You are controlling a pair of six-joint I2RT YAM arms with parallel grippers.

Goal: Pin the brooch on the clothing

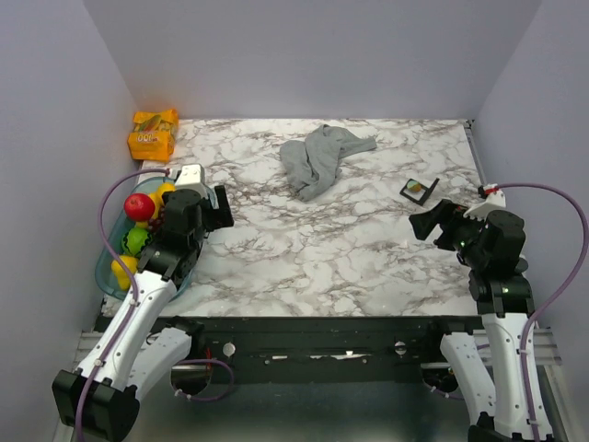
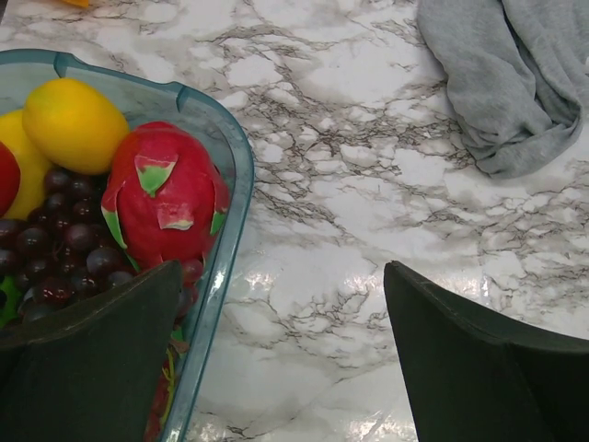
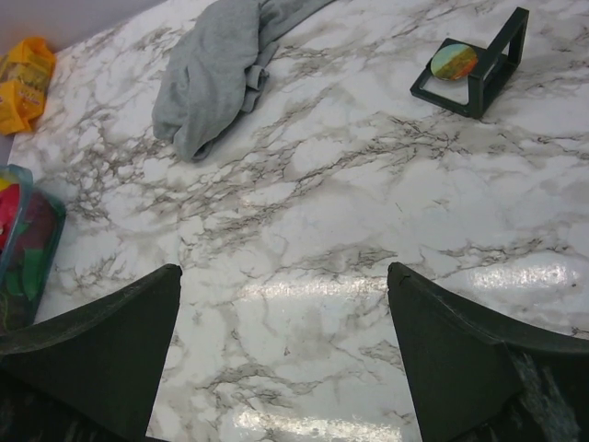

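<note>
Brooch (image 3: 454, 62) far-R, marble tbl (image 1: 350, 249), pale walls (image 1: 322, 55)

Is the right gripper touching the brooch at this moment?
Apart. The right wrist view shows a wide stretch of bare marble table between the open right gripper and the brooch, which sits on its black stand.

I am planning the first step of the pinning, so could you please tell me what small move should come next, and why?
Probably reach the right pincer forward toward the brooch: it is open and empty, the brooch sits on its black stand on that side, and the clothing lies crumpled farther left.
</note>
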